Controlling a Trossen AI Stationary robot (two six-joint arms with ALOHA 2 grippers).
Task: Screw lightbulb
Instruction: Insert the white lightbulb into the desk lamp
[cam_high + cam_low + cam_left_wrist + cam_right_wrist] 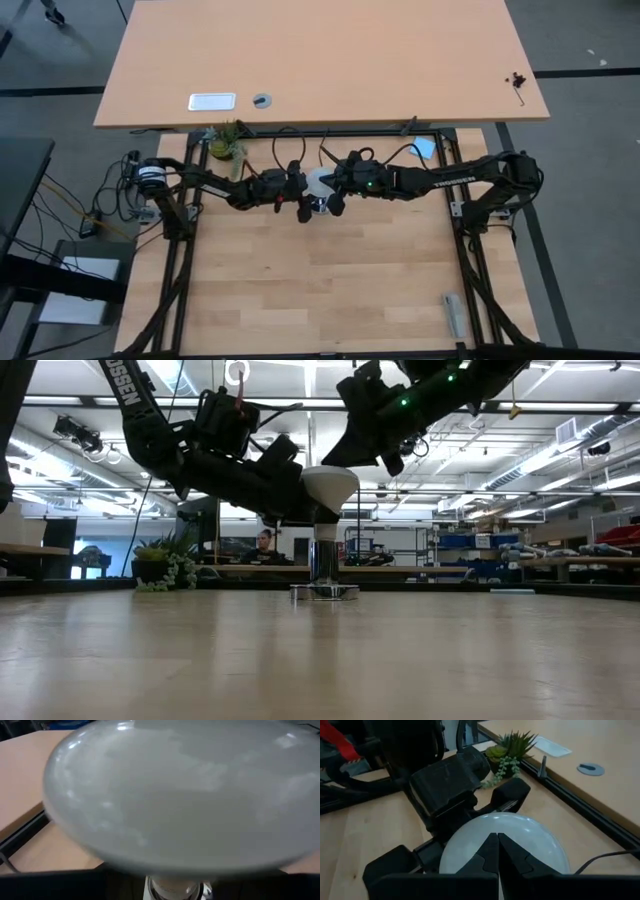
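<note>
- The lightbulb (329, 487) is standing upright in the middle of the table (330, 290), globe uppermost, with its narrow base going down into a shiny socket (323, 573) whose flat foot is sitting on the wood.
- The left hand (303, 203) is around the lightbulb's neck, just below the globe; in the right wrist view its dark fingers (507, 795) are sitting on either side of the white glass.
- The right hand (497, 851) is hovering just above the globe with its two fingers pressed together, holding nothing.
- The step in hand looks like the screwing itself: the bulb is already seated in the socket and the left hand is positioned to steady it.
- Next, the right hand likely needs to turn the globe around the bulb's upright axis while the left hand stays in place, keeping the bulb straight.
- A small potted plant (227, 145) is sitting at the table's far edge, well apart from the work.
</note>
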